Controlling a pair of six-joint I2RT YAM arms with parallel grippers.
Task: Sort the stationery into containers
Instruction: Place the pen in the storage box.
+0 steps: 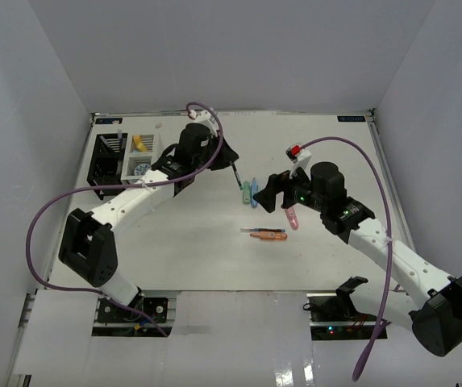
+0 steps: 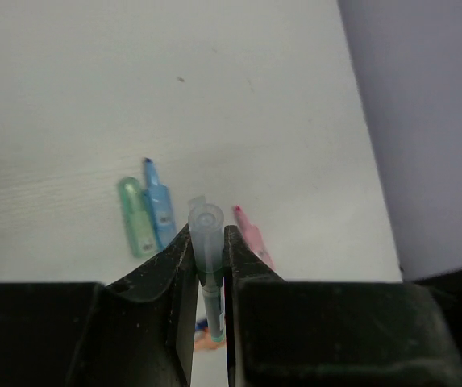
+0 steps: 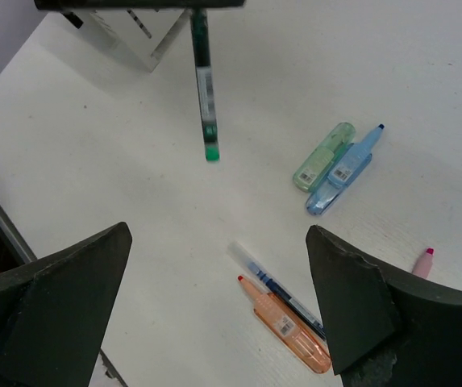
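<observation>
My left gripper (image 2: 208,232) is shut on a thin dark pen (image 2: 206,266) with a clear cap and a green end, held above the table (image 1: 238,179). Below it lie a green marker (image 2: 136,218), a blue marker (image 2: 160,205) and a pink marker (image 2: 252,235). My right gripper (image 3: 218,246) stands open and empty over an orange marker (image 3: 287,325) and a blue pen (image 3: 275,289) lying side by side. The black container (image 1: 104,161) and the white container (image 1: 151,153) stand at the far left, behind the left arm.
The white container holds a yellow marker (image 1: 138,143) and a round tape roll (image 1: 140,169). White walls close in the table on three sides. The right arm's purple cable (image 1: 351,145) arcs over the far right of the table.
</observation>
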